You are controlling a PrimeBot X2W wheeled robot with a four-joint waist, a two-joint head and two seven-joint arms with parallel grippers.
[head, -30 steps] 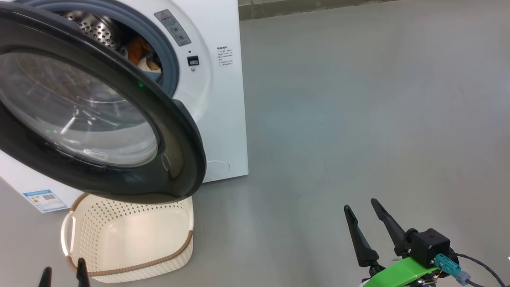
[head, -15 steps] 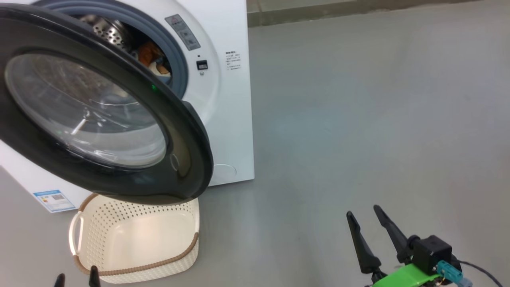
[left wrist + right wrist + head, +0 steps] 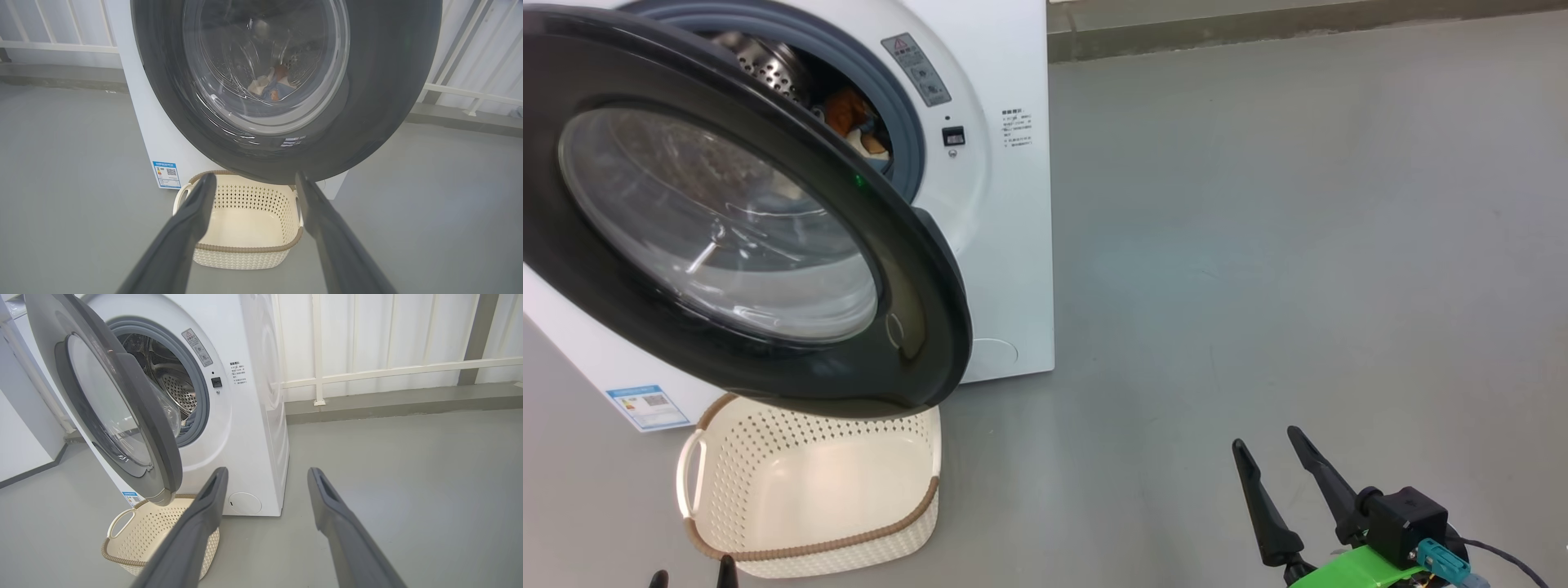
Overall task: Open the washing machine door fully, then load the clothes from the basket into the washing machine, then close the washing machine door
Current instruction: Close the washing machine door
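The white washing machine [image 3: 1005, 245] has its black washing machine door [image 3: 915, 286] swung partly out, overhanging the basket [image 3: 849, 545]. The clothes [image 3: 854, 122], orange and light blue, lie inside the drum; through the door glass the clothes [image 3: 271, 85] show again. The basket [image 3: 245, 257] stands on the floor under the door with nothing in it. My left gripper [image 3: 690, 576] is open at the bottom edge, just in front of the basket. My right gripper [image 3: 1264, 438] is open over bare floor, well right of the machine. Its fingers [image 3: 204, 514] hold nothing.
Grey floor [image 3: 1298, 245] stretches to the right of the machine. A white railing [image 3: 388, 369] and a low grey kerb run along the back. A blue energy sticker [image 3: 645, 406] sits on the machine's lower front, beside the basket's left handle.
The whole head view has shifted right and slightly down, so the camera moved. Both grippers sit a little lower in that view, still open. The door keeps its angle to the machine.
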